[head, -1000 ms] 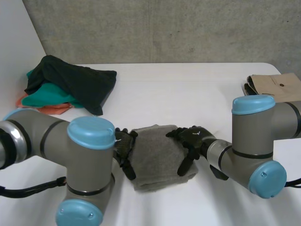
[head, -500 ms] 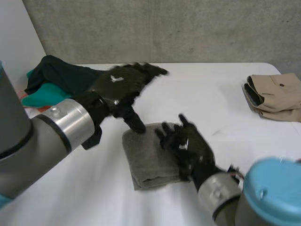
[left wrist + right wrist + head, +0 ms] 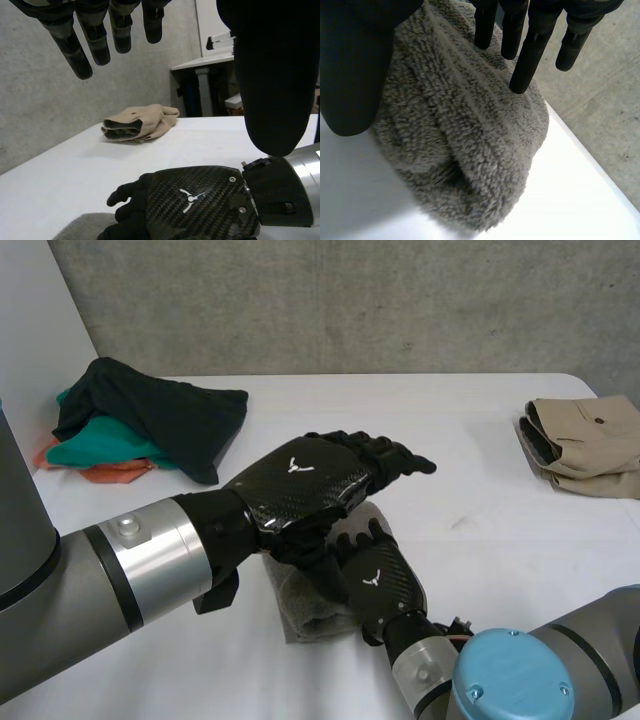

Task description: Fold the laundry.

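- The right hand (image 3: 378, 583) lies palm down on the right side of a folded grey towel (image 3: 298, 605). Its fingers are straight and slightly spread.
- In the right wrist view, the straight fingers (image 3: 527, 55) reach down to the fuzzy top of the grey towel (image 3: 470, 150). At least one fingertip appears to touch the pile. The thumb (image 3: 355, 65) hangs apart at the towel's side, and nothing is pinched.
- The left hand (image 3: 305, 485) is held in the air just above the right hand, back upward. Its fingers are stretched out nearly flat, close together, and hold nothing.
- In the left wrist view, the left hand's fingers (image 3: 95, 42) hang loose and straight, and the thumb stands wide of them. The right hand (image 3: 200, 202) lies below the palm, with an edge of the towel beside its fingertips.
- The towel is a thick, soft bundle with a rounded fold along one edge. It rests on the white tabletop (image 3: 450, 420) near the robot, between the two arms.
- The left arm comes in large and close to the camera, with a silver wrist band and grey joints. The right arm's light-blue cap sits close to the camera.
- A folded beige garment (image 3: 585, 440) lies well apart on the robot's right, near the tabletop's edge. It also appears in the left wrist view (image 3: 140, 124).
- A loose pile of clothes (image 3: 150, 420) lies well apart at the far left. A black piece is on top, with teal and orange pieces beneath.
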Controlling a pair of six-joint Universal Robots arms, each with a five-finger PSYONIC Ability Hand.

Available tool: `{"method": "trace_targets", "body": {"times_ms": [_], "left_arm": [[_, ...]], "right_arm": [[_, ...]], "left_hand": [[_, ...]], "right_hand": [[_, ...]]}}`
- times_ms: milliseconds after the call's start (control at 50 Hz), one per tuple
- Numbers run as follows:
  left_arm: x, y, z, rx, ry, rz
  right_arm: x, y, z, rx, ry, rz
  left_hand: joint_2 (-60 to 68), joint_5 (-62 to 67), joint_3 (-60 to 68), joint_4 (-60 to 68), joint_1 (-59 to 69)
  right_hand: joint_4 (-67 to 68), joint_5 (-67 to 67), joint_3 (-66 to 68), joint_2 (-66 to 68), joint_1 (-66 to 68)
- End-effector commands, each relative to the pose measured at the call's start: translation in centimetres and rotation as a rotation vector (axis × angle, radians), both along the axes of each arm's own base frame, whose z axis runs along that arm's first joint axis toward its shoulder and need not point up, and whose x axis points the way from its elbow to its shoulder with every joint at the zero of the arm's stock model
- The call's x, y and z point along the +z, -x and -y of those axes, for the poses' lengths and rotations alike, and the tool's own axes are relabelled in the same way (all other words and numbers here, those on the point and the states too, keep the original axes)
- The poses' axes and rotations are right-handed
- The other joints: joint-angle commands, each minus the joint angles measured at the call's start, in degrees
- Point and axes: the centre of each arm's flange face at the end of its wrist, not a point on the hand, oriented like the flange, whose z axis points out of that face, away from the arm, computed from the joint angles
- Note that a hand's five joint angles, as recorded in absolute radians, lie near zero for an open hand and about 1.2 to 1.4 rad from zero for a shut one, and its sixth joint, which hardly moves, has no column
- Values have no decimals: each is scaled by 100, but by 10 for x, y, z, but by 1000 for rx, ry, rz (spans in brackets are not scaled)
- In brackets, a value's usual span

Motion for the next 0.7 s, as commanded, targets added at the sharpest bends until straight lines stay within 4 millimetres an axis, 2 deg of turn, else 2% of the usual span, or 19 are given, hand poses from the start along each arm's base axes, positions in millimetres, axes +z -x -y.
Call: {"method": "trace_targets", "body": {"times_ms": [20, 120, 180, 260, 280, 400, 480, 500, 560, 580, 640, 660, 700], "left_arm": [[2, -1, 6, 19, 17, -34], [4, -1, 10, 33, 4, -57], [4, -1, 11, 37, 0, -63], [7, -2, 13, 44, 7, -70], [7, -3, 14, 45, 7, -71], [16, -4, 20, 59, 34, -92], [24, -4, 24, 68, 56, -113], [28, -4, 27, 74, 66, -123], [35, -5, 29, 81, 81, -139], [40, -5, 31, 86, 89, -151], [49, -5, 33, 96, 107, -173], [54, -5, 34, 101, 117, -189], [59, -5, 36, 109, 124, -203]], "right_arm": [[0, -7, 7, 10, 25, 15], [-3, -11, 15, 9, 29, 15], [-1, -14, 20, 9, 39, 29], [8, -21, 29, 25, 67, 67], [12, -23, 34, 29, 75, 83], [29, -32, 58, 27, 100, 158], [51, -34, 85, -12, 113, 228], [64, -33, 99, -36, 130, 261], [90, -27, 124, -81, 169, 319], [108, -20, 141, -115, 209, 359], [137, -4, 171, -180, 282, 419], [153, 10, 190, -222, 336, 448], [167, 27, 211, -269, 386, 478]], "left_hand": [[-204, -285, -236, -196, 96], [-204, -285, -236, -196, 96], [-204, -285, -236, -196, 96], [-204, -285, -236, -196, 96], [-204, -285, -236, -196, 96], [-204, -285, -236, -196, 96], [-204, -285, -236, -196, 96], [-204, -285, -236, -196, 96], [-204, -285, -236, -196, 96], [-204, -285, -236, -196, 96], [-204, -285, -236, -196, 96], [-204, -285, -236, -196, 96], [-204, -285, -236, -196, 96]], "right_hand": [[679, 635, -1176, 683, 685], [1081, 1038, -774, 1085, 1088], [2005, 1961, 150, 2009, 2011], [4204, 4160, 2348, 4207, 4210], [6095, 6052, 4240, 6099, 6102], [6114, 6071, 4259, 6118, 6121], [6114, 6071, 4259, 6118, 6121], [6114, 6071, 4259, 6118, 6121], [6114, 6071, 4259, 6118, 6121], [6114, 6071, 4259, 6118, 6121], [6114, 6071, 4259, 6118, 6121], [6114, 6071, 4259, 6118, 6121], [6114, 6071, 4259, 6118, 6121]]}}
